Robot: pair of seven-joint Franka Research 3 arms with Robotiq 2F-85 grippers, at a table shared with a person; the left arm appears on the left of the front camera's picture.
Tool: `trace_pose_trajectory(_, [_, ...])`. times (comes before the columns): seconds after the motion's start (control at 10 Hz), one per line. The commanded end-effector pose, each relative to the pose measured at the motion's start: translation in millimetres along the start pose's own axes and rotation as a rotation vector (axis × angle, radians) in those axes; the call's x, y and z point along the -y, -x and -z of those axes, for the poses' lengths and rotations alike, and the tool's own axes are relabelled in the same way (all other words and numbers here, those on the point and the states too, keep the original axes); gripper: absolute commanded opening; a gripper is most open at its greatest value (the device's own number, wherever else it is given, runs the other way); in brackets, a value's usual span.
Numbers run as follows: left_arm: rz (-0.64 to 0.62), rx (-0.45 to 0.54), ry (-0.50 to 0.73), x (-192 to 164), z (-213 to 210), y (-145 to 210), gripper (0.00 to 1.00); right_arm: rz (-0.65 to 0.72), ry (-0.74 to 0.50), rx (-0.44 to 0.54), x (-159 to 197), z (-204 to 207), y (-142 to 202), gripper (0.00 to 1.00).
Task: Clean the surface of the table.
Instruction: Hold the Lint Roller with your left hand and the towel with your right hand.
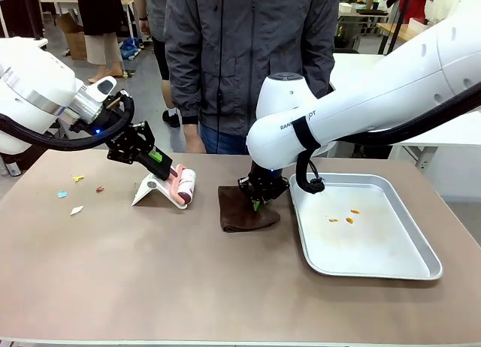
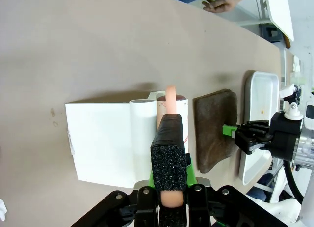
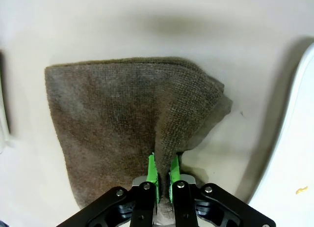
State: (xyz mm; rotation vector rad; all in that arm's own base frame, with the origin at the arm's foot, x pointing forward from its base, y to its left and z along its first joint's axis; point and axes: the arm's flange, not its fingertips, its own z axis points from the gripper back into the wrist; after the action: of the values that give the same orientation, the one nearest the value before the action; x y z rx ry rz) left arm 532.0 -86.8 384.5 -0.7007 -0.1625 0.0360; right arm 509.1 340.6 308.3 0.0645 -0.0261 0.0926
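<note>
far left on the table (image 1: 188,272), a handful of small coloured scraps (image 1: 78,179) is seen scattered loose on the taupe top, yellow, blue, pink and white, none yet picked up, so that corner is judged uncleaned. just right of them the left gripper (image 1: 159,161) is seen low over the surface, its jaws clamped on the foam-covered handle of a lint roller (image 1: 186,185). the roll itself is laid against the edge of a white stand (image 1: 152,191) that rests on the table; whether the roll touches the tabletop cannot be told. no scrap is seen on the roll, so the rolling is judged not yet begun. at the middle, a brown cloth (image 3: 132,109) is spread flat on the table, and the right gripper (image 3: 164,170) is closed tight on a pinched-up fold at its right side, with the green pads pressed together around the fabric. the wipe is judged to be at its very start, since the cloth is gripped but lies just beside the metal tray (image 1: 421,276). inside that tray a few orange crumbs (image 1: 344,215) are seen, so some debris is judged already gathered. beyond the far edge a person (image 1: 248,54) is seen standing. overall, both tools are held ready and the left-hand scraps and the wiping are left to be done.
</note>
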Motion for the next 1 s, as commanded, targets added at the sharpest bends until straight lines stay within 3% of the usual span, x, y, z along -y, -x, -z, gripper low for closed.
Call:
trace_pose_trajectory(0.0, [0.002, 0.034, 0.021, 1.4, -6.3, 8.2, 0.0, 0.025, -0.033, 0.012, 5.7, 5.2, -0.2, 0.0])
trace_pose_trajectory(0.2, [0.017, 0.055, 0.058, 4.6, -18.6, 13.4, 0.0, 0.058, -0.156, 0.045, 22.1, -9.5, 1.8, 0.0])
trace_pose_trajectory(0.6, [0.069, 0.05, 0.194, 0.1, -62.3, 31.5, 0.0, 0.101, -0.607, 0.111, 68.4, -49.2, 21.7, 0.0])
trace_pose_trajectory(0.9, [0.027, 0.002, 0.307, -26.4, -107.1, 45.3, 0.0, 0.126, -0.94, 0.145, 89.3, -79.8, 54.2, 0.0])
